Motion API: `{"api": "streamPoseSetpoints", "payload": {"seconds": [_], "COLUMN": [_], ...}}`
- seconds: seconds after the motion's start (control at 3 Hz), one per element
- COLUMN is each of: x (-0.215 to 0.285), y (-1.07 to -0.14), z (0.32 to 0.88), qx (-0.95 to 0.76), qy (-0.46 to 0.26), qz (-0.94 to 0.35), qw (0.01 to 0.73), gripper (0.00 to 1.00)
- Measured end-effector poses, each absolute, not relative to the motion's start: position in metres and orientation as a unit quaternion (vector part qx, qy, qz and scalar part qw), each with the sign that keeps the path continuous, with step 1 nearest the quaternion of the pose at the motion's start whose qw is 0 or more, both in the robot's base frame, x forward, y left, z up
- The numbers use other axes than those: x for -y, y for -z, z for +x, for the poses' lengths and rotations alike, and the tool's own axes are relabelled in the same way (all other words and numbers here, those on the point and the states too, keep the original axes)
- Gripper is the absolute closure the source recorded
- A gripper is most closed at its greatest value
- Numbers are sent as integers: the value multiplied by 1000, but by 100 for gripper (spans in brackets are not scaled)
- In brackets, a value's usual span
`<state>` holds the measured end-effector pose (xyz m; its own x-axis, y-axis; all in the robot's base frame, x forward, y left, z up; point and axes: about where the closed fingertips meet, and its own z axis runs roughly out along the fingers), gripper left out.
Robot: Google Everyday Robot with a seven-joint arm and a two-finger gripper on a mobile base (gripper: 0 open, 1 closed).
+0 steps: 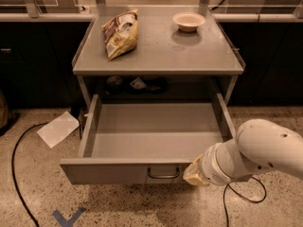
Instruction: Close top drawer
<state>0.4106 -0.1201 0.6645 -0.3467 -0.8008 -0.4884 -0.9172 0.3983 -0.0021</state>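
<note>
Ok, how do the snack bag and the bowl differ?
The snack bag lies flat at left, crinkled and printed; the bowl sits upright at right, round and plain. Both rest on the cabinet top. The end effector is at the front of the open top drawer, right of its handle.

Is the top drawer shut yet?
No: top drawer stands pulled out, its floor exposed; gripper at its front, right of the handle.

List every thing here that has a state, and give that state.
top drawer: pulled far out, a few things at its back.
gripper: low at the drawer's front, right of the handle.
snack bag: lying flat on the table top.
bowl: upright on the table top.
paper sheet: flat on the floor.
</note>
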Motion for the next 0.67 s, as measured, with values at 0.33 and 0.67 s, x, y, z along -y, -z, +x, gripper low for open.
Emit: {"api": "streamPoseSetpoints", "payload": {"seconds": [0.33,0.67], "x": [129,129], "y": [-667,-667], "z": [437,437], "qx": [-823,-823], "qy": [-124,-124], "qz": [-501,-501], "qw": [237,237], "gripper": [100,100]}}
